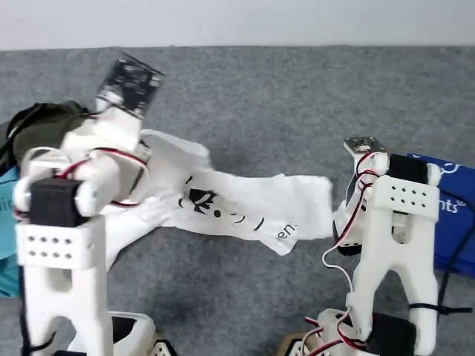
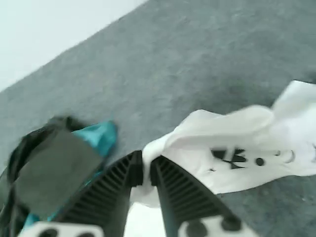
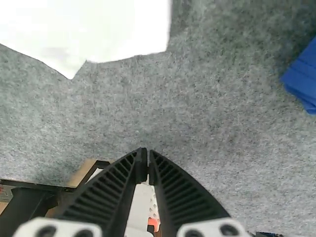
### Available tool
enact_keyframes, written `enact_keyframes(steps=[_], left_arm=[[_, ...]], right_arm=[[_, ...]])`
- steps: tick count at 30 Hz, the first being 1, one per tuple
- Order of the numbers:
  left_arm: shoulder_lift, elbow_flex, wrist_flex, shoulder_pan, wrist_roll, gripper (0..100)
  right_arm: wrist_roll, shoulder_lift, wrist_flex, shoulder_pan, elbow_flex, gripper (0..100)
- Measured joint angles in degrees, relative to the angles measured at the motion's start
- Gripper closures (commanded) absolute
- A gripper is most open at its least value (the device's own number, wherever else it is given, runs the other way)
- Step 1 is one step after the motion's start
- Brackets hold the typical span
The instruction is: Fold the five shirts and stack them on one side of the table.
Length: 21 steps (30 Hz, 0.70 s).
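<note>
Left pincer point(image 2: 143, 173) seems pinched shut on the white printed cotton shirt point(image 1: 245, 204), which is stretched across the middle of the grey felt surface point(image 1: 297, 96).
Right pincer point(image 3: 144, 165) is closed on nothing; I'd say it should open and grip the shirt's free end so the fold stays even.

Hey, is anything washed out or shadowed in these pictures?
Right wrist view: the white shirt is washed out to flat white, no folds readable. Left wrist view: its folds show soft shading. High view: even light, faint shadows on the table.

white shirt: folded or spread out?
Neither neatly: white shirt lies bunched in a long rumpled strip across the table, not a tidy fold.
</note>
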Motion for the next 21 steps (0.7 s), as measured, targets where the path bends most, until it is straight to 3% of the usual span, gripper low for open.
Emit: enact_keyframes(steps=[4, 11, 21], left_arm=[[-0.1, -1.3, 2.4, -4.1, 0.0, 99], [-0.1, -1.5, 2.4, -12.0, -1.3, 99], [-0.1, 9.5, 5.5, -12.9, -6.2, 99]], right_arm=[[0.6, 0.0, 0.0, -1.3, 0.0, 99.0], [6.2, 0.0, 0.0, -12.2, -0.6, 99.0], [6.6, 8.8, -0.7, -18.5, -16.2, 99.0]])
